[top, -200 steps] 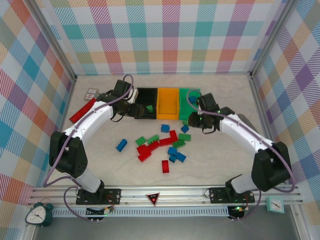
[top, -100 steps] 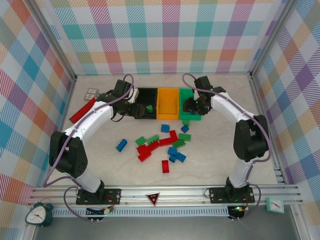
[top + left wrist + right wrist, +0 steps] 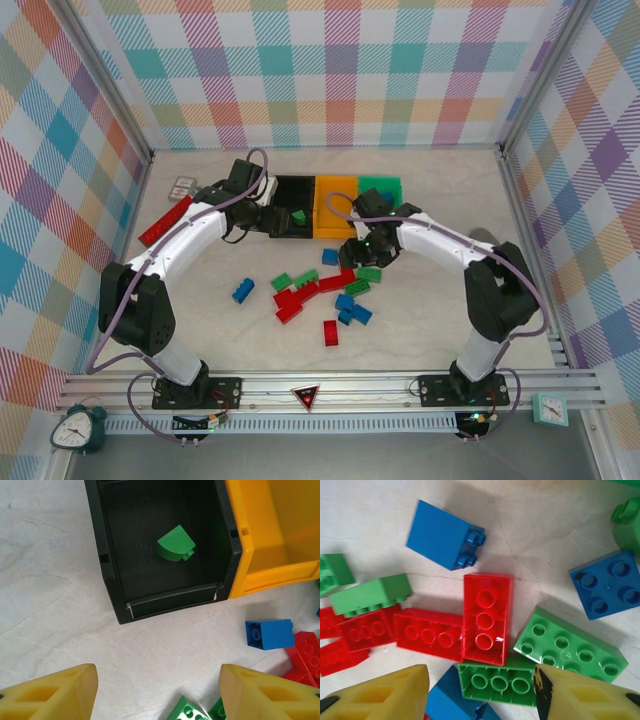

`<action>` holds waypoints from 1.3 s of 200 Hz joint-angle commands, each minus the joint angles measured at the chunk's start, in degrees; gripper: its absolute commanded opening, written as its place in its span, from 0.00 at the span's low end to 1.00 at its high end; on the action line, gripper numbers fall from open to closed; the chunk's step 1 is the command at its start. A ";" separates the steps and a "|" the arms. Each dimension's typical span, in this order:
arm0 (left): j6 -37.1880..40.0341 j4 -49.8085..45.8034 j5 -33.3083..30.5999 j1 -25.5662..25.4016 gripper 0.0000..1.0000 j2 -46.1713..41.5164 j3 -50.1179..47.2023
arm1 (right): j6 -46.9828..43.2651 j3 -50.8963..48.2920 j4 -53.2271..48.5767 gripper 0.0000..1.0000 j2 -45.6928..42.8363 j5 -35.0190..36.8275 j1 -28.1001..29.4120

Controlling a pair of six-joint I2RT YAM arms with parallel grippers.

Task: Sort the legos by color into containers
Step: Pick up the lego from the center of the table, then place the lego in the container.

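Hovering over the legos heaped mid-frame on the tabletop, the right pincer is spread wide and empty, lined up on a red brick, likely its next pick. The left pincer, also released, hangs before the black bin, where a green piece lies.

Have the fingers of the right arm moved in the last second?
Yes. The right fingers have left the green bin and come nearer, over the loose bricks before the orange bin.
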 commanded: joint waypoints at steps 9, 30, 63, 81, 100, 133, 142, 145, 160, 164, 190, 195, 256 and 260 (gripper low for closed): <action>0.87 -0.03 -0.37 -0.52 0.65 -0.27 -0.83 | 0.62 4.92 -1.18 0.58 5.90 3.39 2.02; 0.91 -0.04 -0.48 -0.52 0.65 -0.27 -0.83 | 0.89 7.57 -2.24 0.57 9.72 5.20 2.98; 0.95 0.00 0.19 -0.52 0.65 -0.09 -0.92 | 0.96 10.19 -5.20 0.52 14.56 7.82 3.54; 0.85 0.23 0.45 -0.52 0.65 -0.01 -0.92 | 1.05 9.59 -4.82 0.44 14.83 7.42 3.78; 0.79 0.30 0.80 -0.52 0.65 0.26 -0.83 | 1.27 9.05 -4.69 0.35 14.21 7.58 3.91; 0.63 0.41 1.26 -0.52 0.65 0.48 -0.66 | 1.53 9.36 -4.68 0.34 10.98 7.72 3.91; 0.70 0.33 1.18 -0.52 0.65 0.37 -0.66 | 1.42 10.27 -5.01 0.34 10.03 7.87 3.91; 0.65 0.35 1.13 -0.48 0.65 0.28 -0.68 | 1.34 10.60 -5.22 0.34 9.85 7.95 3.91; 0.64 0.36 0.82 -0.52 0.65 0.15 -0.74 | 0.84 13.34 -6.13 0.34 8.88 8.47 3.73; 0.70 0.40 0.82 -0.52 0.65 0.11 -0.75 | 0.69 14.24 -6.39 0.34 8.83 8.57 3.58; 0.67 0.41 0.90 -0.52 0.65 0.12 -0.74 | -0.45 20.97 -7.80 0.34 9.79 8.81 1.82; 0.65 0.38 0.97 -0.52 0.65 0.08 -0.68 | -0.67 22.71 -8.26 0.34 10.40 8.71 1.33; 1.06 0.58 0.21 -0.52 0.65 -0.62 -0.87 | -0.84 43.92 -11.42 0.46 21.46 5.42 -4.43; 1.03 0.58 0.14 -0.52 0.65 -0.75 -0.92 | -1.06 45.16 -11.90 0.48 22.17 4.82 -4.44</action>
